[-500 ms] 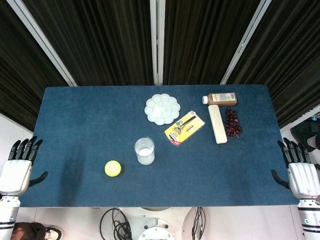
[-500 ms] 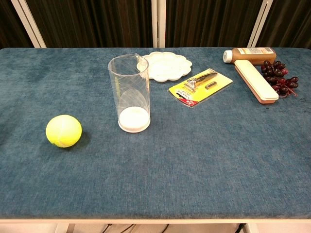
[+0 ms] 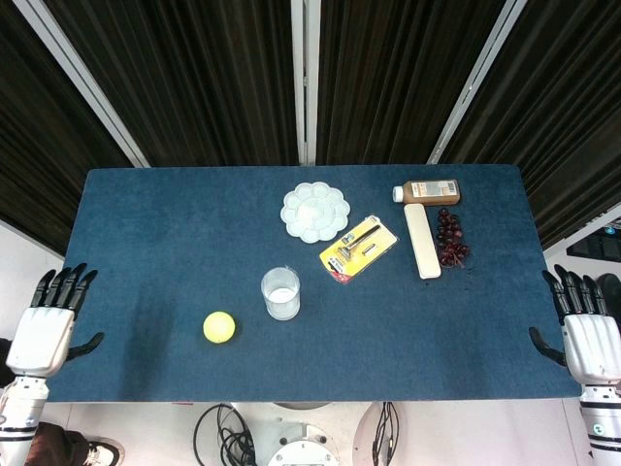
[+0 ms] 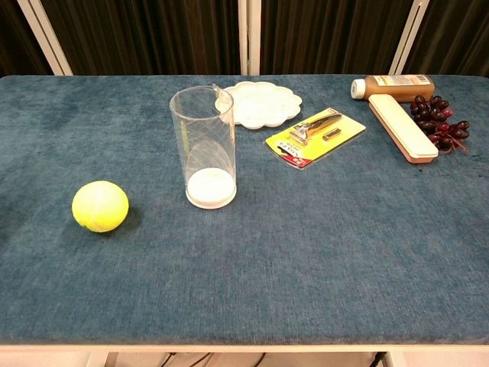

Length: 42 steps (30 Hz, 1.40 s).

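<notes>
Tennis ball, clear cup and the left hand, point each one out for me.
tennis ball (image 4: 100, 206), chest view, middle of its yellow surface.
clear cup (image 4: 205, 141), chest view, its see-through side wall.
left hand (image 3: 44, 328), head view, back of the hand, off the table's left edge.
</notes>
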Each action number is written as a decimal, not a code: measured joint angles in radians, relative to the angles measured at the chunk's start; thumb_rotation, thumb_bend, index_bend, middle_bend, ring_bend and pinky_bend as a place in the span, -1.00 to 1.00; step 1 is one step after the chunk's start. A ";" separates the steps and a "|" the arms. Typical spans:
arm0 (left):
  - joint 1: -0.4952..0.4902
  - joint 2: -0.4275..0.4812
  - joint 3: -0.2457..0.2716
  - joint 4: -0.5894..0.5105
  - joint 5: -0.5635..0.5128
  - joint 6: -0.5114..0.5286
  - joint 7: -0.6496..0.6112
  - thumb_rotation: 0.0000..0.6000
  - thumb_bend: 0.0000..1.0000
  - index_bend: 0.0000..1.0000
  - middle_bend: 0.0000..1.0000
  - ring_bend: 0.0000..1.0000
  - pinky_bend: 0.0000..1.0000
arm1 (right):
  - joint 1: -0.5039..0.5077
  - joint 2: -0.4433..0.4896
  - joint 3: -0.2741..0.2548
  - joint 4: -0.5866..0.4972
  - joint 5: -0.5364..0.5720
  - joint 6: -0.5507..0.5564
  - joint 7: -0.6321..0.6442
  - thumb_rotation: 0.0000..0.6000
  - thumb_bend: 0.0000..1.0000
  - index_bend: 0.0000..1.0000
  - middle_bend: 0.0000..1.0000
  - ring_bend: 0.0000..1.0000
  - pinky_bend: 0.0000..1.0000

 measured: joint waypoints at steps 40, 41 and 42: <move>-0.321 -0.373 0.014 0.189 -0.047 -0.422 0.011 1.00 -0.64 -0.49 -0.55 -0.75 -0.29 | -0.019 0.044 0.026 0.010 0.036 0.018 0.092 1.00 -0.53 -1.00 -1.00 -1.00 -1.00; -0.323 -0.375 0.016 0.192 -0.050 -0.427 0.010 1.00 -0.63 -0.47 -0.53 -0.72 -0.26 | -0.019 0.044 0.026 0.010 0.036 0.017 0.092 1.00 -0.53 -1.00 -1.00 -1.00 -1.00; -0.326 -0.377 0.018 0.195 -0.052 -0.431 0.009 1.00 -0.63 -0.43 -0.49 -0.66 -0.19 | -0.019 0.043 0.025 0.010 0.037 0.016 0.092 1.00 -0.53 -1.00 -1.00 -1.00 -1.00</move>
